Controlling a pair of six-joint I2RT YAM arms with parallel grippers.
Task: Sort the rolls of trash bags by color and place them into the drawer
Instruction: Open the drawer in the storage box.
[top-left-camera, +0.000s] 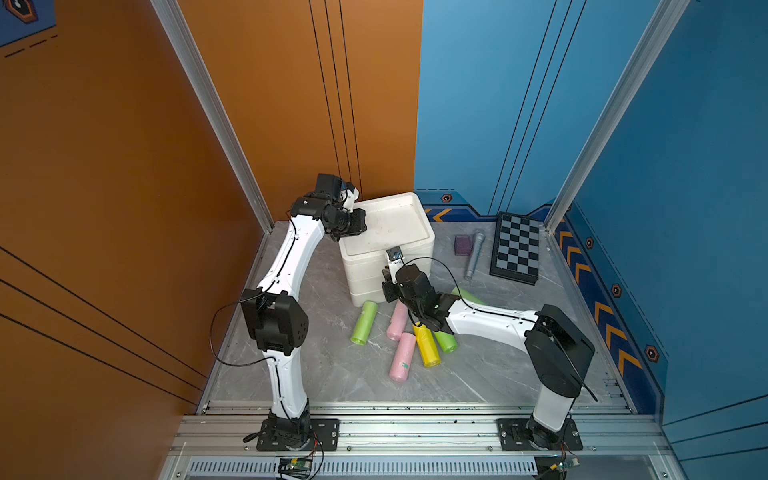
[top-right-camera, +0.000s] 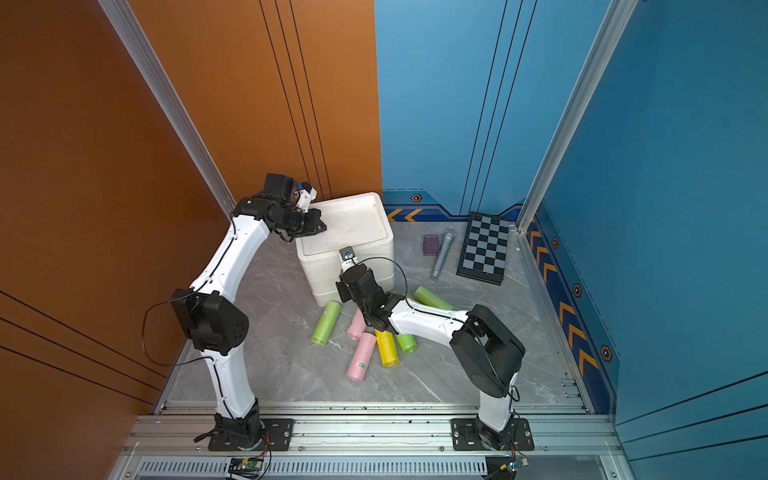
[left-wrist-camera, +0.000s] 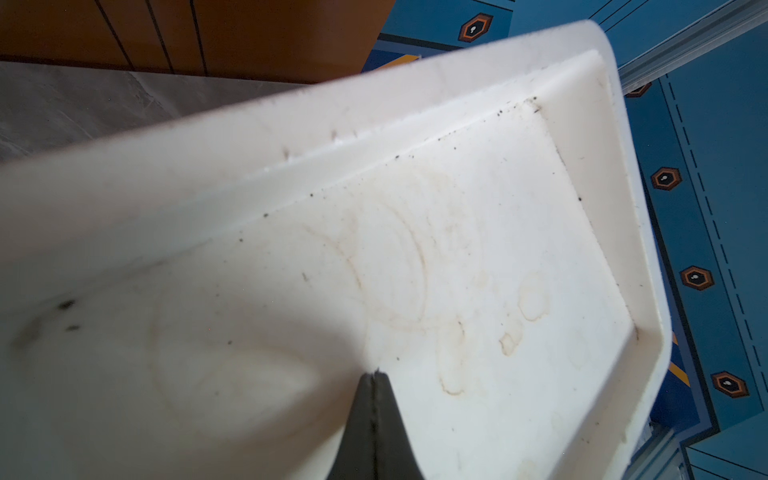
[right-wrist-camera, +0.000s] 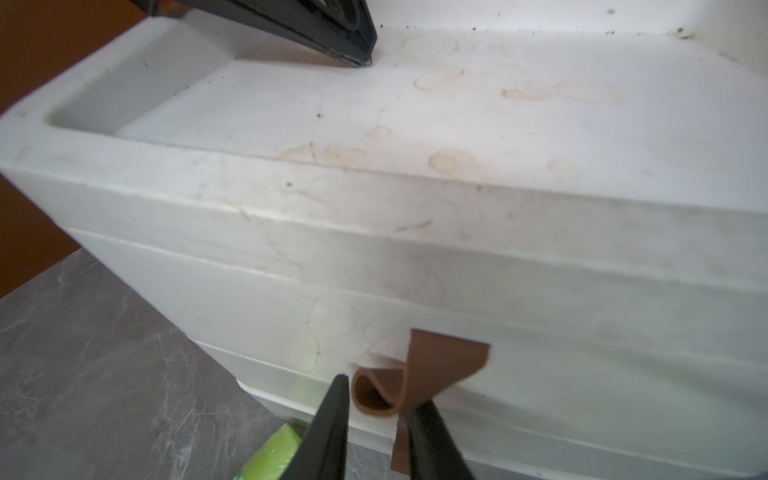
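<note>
The white drawer (top-left-camera: 365, 274) (top-right-camera: 324, 278) stands at the back of the table, all drawers closed. My left gripper (top-left-camera: 360, 231) (left-wrist-camera: 376, 374) is shut, its tip resting on the recessed top near the left rim (left-wrist-camera: 291, 137). My right gripper (top-left-camera: 386, 283) (right-wrist-camera: 380, 390) is low at the front wall (right-wrist-camera: 540, 257), its jaws open on either side of a looped brown pull tab (right-wrist-camera: 436, 365). On the table in front lie rolls of trash bags: green (top-left-camera: 364, 323), pink (top-left-camera: 397, 320), labelled pink (top-left-camera: 402, 356), yellow (top-left-camera: 427, 345), green (top-left-camera: 445, 341) and green (top-left-camera: 469, 296), partly under the right arm.
A purple cube (top-left-camera: 462, 244), a grey stick (top-left-camera: 474, 254) and a chequered board (top-left-camera: 517, 248) lie at the back right. Orange and blue walls close in the table on three sides. One green roll (right-wrist-camera: 274, 453) lies just below my right fingers.
</note>
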